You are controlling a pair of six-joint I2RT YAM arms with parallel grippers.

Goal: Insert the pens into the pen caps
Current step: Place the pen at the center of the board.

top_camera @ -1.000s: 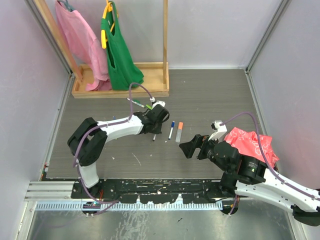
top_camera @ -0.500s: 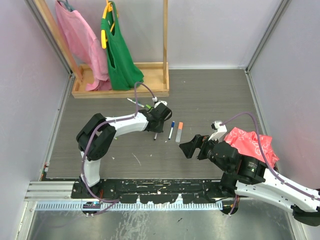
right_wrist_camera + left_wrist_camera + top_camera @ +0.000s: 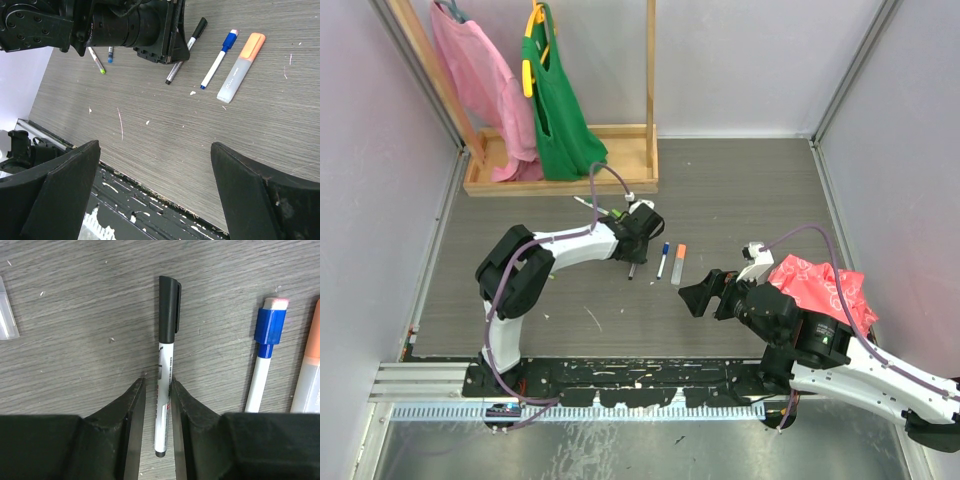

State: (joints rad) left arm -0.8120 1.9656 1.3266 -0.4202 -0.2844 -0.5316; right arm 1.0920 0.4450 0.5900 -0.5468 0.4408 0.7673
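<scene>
The left gripper [image 3: 159, 390] sits low over the middle of the desk [image 3: 740, 190], straddling the white barrel of a black-capped pen [image 3: 166, 330] that lies flat on the wood. Its fingers [image 3: 131, 410] are narrowly apart. Bare desk shows between the left finger and the barrel, while the right finger is just beside the barrel, so the pen is not clamped.

A blue-capped pen [image 3: 266, 330] lies just to the right of it, roughly parallel, and an orange highlighter [image 3: 311, 370] lies beyond that. All three are near one another but not touching. A translucent piece [image 3: 7, 315] shows at the left edge of the wrist view. It is too cropped to identify.

A green-tipped pen [image 3: 96, 59] lies behind the left arm, toward the wooden rack [image 3: 560, 180] at the far left corner.

The right gripper [image 3: 155, 200] hovers nearer the front edge with its jaws spread wide and nothing between them. A red crumpled bag [image 3: 820, 285] sits beside its arm. Small white scraps [image 3: 192, 93] dot the desk.
</scene>
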